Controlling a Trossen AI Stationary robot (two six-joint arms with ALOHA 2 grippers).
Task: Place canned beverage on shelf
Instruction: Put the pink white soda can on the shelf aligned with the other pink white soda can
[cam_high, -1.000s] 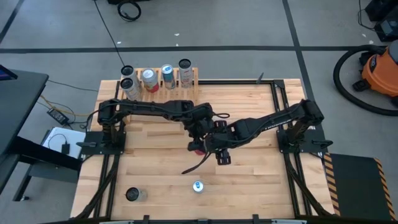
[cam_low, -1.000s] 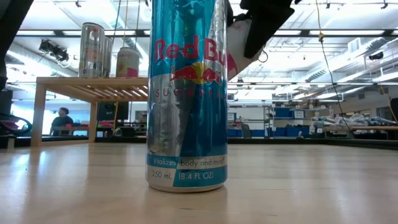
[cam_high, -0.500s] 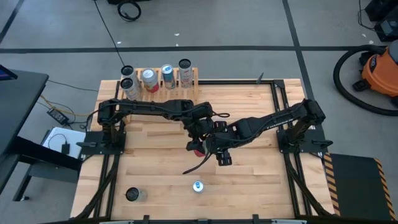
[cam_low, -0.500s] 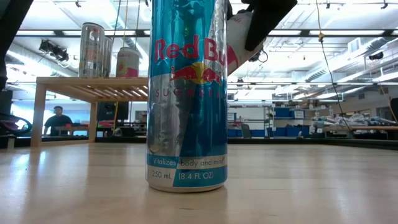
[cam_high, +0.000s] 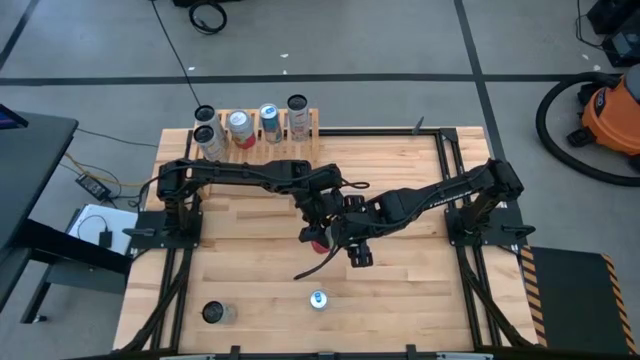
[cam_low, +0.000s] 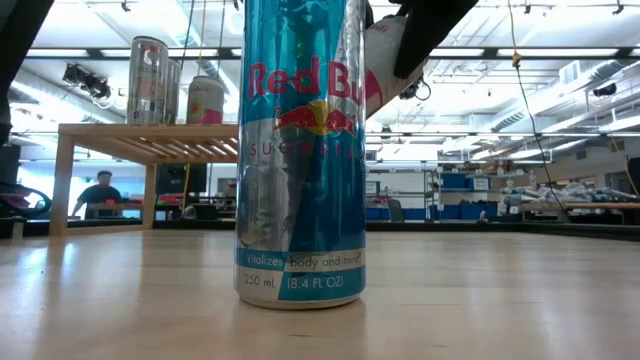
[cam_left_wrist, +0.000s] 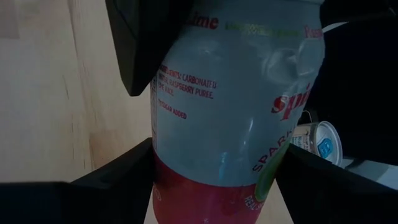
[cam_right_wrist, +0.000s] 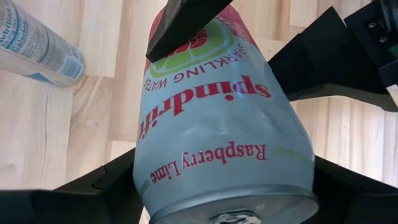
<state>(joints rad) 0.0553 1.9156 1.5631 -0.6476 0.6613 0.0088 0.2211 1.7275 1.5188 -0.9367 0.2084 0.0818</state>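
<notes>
We held the Spindrift raspberry-lime can (cam_right_wrist: 217, 118) above the middle of the table (cam_high: 400, 275), both grippers on it at once: the left gripper (cam_high: 318, 228) had its fingers (cam_left_wrist: 112, 186) clamped on the can's sides, and the right gripper (cam_high: 345, 238) had its fingers (cam_right_wrist: 93, 186) against it too. The shelf (cam_high: 262, 140) stood at the table's far edge, well apart, with several cans on it. A blue Red Bull can (cam_low: 300, 150) stood upright near the front edge.
</notes>
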